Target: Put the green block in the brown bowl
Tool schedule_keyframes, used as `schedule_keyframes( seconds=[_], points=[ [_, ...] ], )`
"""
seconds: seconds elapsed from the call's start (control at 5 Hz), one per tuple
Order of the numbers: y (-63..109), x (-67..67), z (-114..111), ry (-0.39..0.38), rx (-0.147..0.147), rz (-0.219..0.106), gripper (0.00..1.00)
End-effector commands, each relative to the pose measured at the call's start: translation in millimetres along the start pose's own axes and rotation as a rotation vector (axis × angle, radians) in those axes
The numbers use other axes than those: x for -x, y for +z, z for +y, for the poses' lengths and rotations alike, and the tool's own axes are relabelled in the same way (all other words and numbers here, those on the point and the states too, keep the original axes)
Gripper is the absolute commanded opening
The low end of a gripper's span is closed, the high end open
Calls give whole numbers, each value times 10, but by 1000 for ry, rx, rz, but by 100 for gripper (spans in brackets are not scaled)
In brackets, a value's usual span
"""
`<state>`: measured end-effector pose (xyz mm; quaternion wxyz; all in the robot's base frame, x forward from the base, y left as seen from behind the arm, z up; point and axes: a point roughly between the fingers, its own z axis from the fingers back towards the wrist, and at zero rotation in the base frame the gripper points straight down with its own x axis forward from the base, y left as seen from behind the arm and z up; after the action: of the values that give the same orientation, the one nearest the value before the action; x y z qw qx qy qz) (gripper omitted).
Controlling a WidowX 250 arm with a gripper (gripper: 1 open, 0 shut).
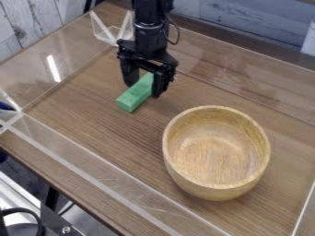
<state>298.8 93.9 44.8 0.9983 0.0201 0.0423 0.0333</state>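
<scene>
You'll find the green block [135,94] on the table [74,111] between the open pincer [145,87] fingers, its near end sticking out below-left. The brown bowl [218,152] sits well apart, below-right of the pincer.

— Colours, quickly: what have we got?
— Bright green block [135,94], plain and unpatterned, under a black gripper [145,85].
— And the bowl?
— Light brown bowl [216,152], wood grain showing inside.
— The surface?
— Brown wooden table [87,120], streaky grain, with clear glossy walls [123,187] around it.
</scene>
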Motion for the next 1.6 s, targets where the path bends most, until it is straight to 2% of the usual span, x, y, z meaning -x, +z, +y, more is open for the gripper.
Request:
schedule_keyframes(
  seconds=[0.0,0.2,0.4,0.6,1.4],
  points=[
    [48,-60,105,20,-17,-30,100],
    [-66,-56,170,34,-20,-12,100],
    [-111,-62,181,37,-17,-7,0],
    [-108,-59,172,37,-13,-8,0],
    [100,8,120,44,18,-23,0]
  ],
)
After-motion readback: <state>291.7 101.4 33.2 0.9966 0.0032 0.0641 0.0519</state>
